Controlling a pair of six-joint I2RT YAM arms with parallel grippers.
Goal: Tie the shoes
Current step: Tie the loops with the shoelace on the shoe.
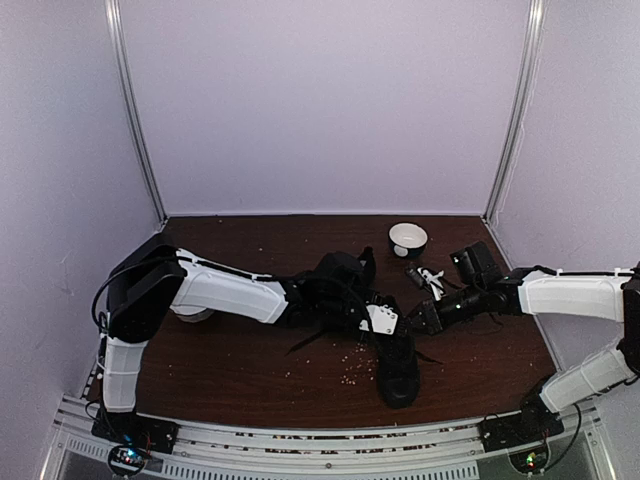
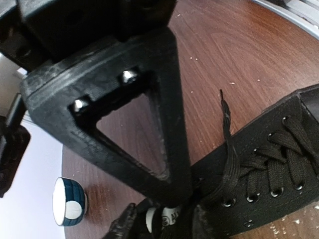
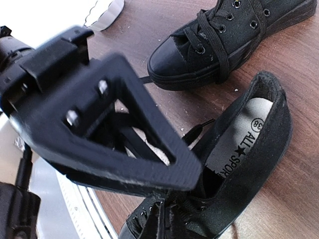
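Observation:
Two black lace-up shoes lie mid-table. The far shoe (image 1: 345, 272) (image 3: 224, 45) stands on its sole behind my left wrist. The near shoe (image 1: 396, 365) (image 2: 269, 169) (image 3: 249, 129) points its toe at the near edge. My left gripper (image 1: 383, 320) (image 2: 182, 201) has one fingertip at this shoe's collar, beside the white insole label; its other finger is hidden. A loose lace (image 2: 227, 124) trails from the top eyelets across the wood. My right gripper (image 1: 422, 318) (image 3: 194, 184) is shut over the tongue and top laces, and whether a lace sits between its fingers is hidden.
A white and blue bowl (image 1: 408, 238) (image 2: 69, 201) stands at the back right. Small black and white parts (image 1: 425, 275) lie near it. A fluted metal cup (image 3: 104, 12) sits beyond the far shoe. Pale crumbs (image 1: 345, 372) dot the brown table (image 1: 240, 370).

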